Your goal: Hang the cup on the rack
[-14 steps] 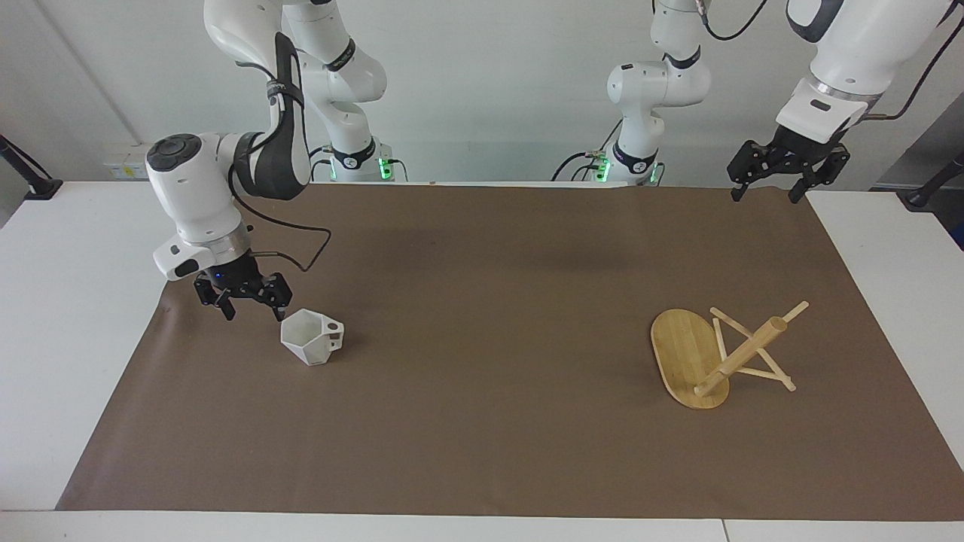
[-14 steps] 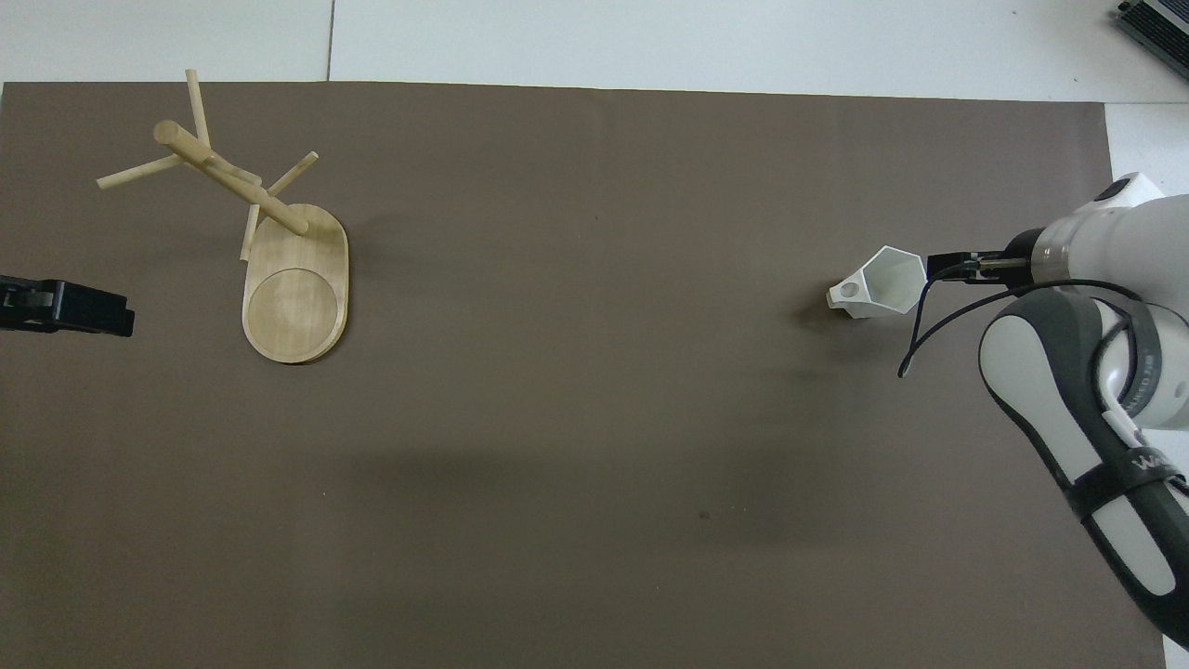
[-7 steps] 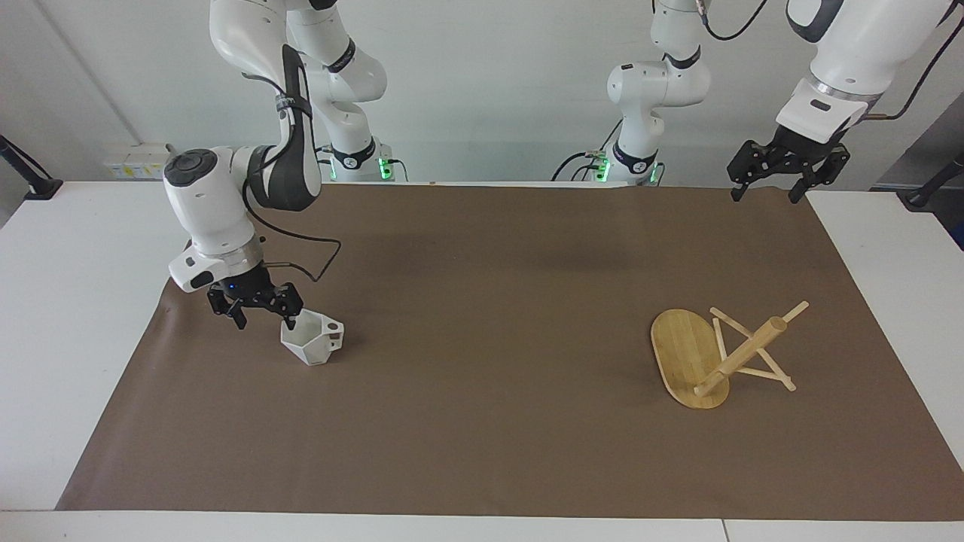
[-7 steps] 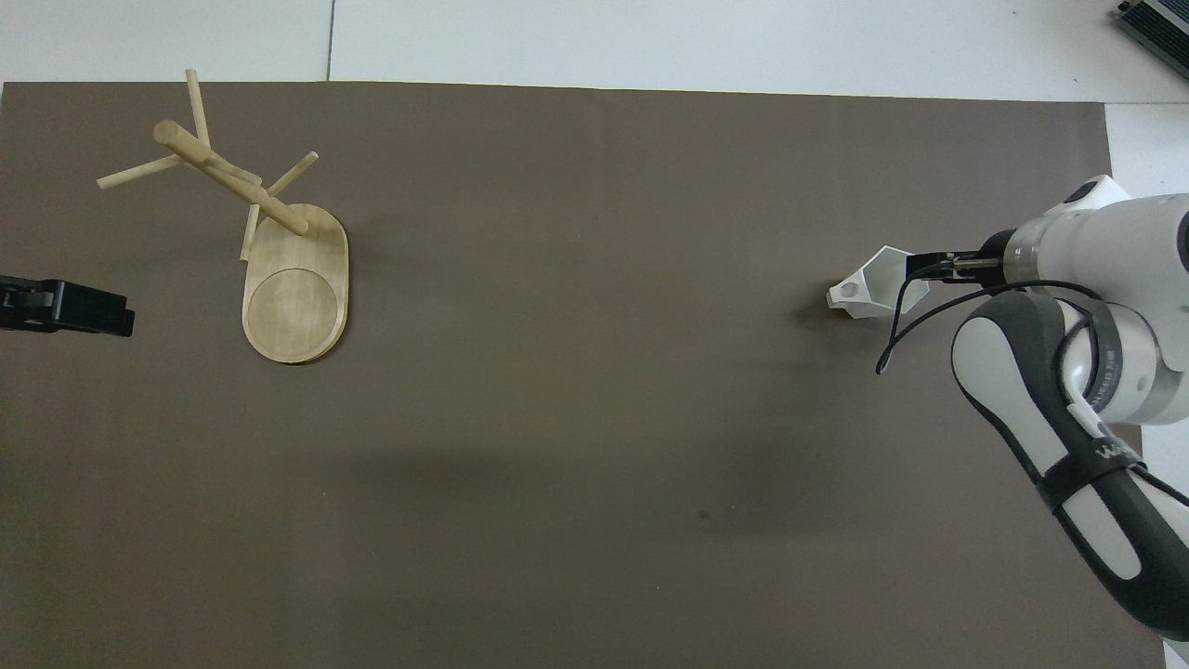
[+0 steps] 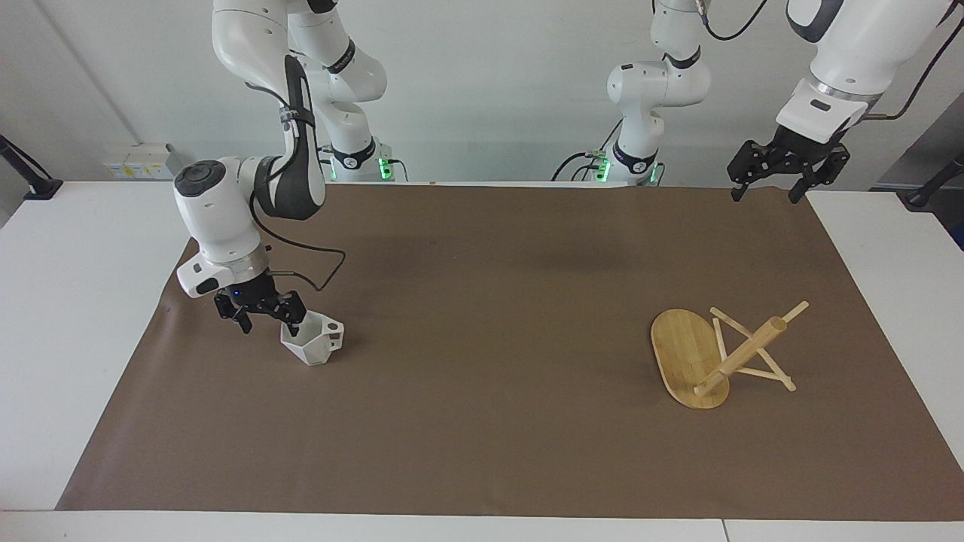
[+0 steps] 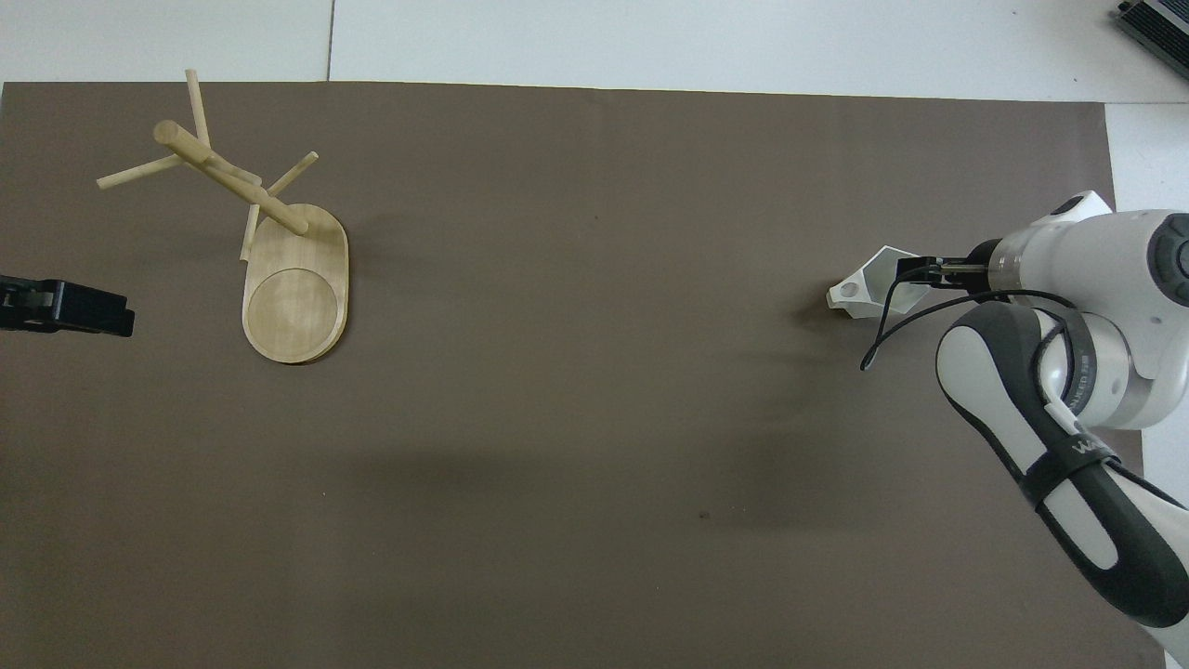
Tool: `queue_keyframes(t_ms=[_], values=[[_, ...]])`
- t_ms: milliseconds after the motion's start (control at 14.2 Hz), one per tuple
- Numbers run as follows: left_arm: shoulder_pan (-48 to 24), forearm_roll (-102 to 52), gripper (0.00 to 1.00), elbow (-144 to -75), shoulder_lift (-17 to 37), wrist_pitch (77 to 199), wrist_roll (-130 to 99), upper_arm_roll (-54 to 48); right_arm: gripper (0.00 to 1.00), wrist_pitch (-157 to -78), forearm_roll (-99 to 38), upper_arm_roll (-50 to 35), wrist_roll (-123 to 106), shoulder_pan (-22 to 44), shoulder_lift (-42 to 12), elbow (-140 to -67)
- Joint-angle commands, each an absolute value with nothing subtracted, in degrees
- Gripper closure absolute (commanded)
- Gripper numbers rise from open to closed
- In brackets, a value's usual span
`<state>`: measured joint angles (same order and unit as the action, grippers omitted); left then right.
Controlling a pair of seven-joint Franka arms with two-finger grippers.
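Note:
The white faceted cup (image 5: 315, 342) (image 6: 868, 283) stands upright on the brown mat (image 5: 482, 421) toward the right arm's end, its handle pointing to the table's middle. My right gripper (image 5: 269, 325) (image 6: 908, 272) is open and low at the cup. One of its fingers (image 5: 293, 325) dips inside the rim and the other stays outside it. The bamboo rack (image 5: 712, 354) (image 6: 279, 260) sits toward the left arm's end. It stands upright, with its post and pegs rising above the mat. My left gripper (image 5: 764, 196) (image 6: 116, 316) waits open, raised over the mat's corner.
The mat covers most of the white table (image 5: 75, 301). A black cable (image 5: 316, 263) loops from the right wrist, just above the mat beside the cup. The robots' bases (image 5: 354, 162) stand along the table's edge at their end.
My right gripper has come in sideways and lower onto the cup, so one finger now sits inside its rim. The cup, the rack and the left arm have not moved.

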<state>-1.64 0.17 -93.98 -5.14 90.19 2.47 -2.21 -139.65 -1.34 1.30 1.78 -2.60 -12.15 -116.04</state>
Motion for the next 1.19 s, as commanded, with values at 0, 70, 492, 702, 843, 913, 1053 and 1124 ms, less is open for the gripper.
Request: queue_keyframes(t_ms=[0, 70, 492, 702, 843, 913, 1053, 1124], values=[[-1.14, -0.35, 0.0, -95.45, -6.5, 90.53, 2.2, -2.37, 0.0, -141.15, -1.41, 0.97, 4.56, -2.9, -12.66, -116.89], [-1.14, -0.35, 0.0, -95.45, -6.5, 90.53, 2.2, -2.37, 0.0, -141.07, -1.41, 0.88, 5.53, -2.81, -12.66, -116.98], [-1.05, -0.35, 0.0, -95.45, -6.5, 90.53, 2.2, -2.37, 0.18, -140.89, -1.41, 0.79, 6.33, -2.81, -12.74, -116.81], [-1.14, -0.35, 0.0, -95.45, -6.5, 90.53, 2.28, -2.37, 0.42, -140.45, -1.41, 0.7, 6.15, -2.81, -12.92, -116.1], [-1.05, -0.35, 0.0, -95.45, -6.5, 90.53, 2.29, -2.37, 0.55, -140.27, -1.32, 0.62, 5.98, -2.81, -12.92, -115.93], [-1.14, -0.35, 0.0, -95.45, -6.5, 90.53, 2.29, -2.37, 0.62, -140.19, -1.32, 0.53, 5.98, -2.81, -12.83, -115.93], [-1.06, -0.35, 0.0, -95.45, -6.5, 90.53, 2.2, -2.37, 0.74, -140.1, -1.32, 0.44, 5.89, -2.81, -12.75, -115.84], [-1.05, -0.35, 0.0, -95.45, -6.5, 90.53, 2.28, -2.37, 0.8, -140.1, -1.32, 0.35, 5.98, -2.81, -12.66, -115.84]])
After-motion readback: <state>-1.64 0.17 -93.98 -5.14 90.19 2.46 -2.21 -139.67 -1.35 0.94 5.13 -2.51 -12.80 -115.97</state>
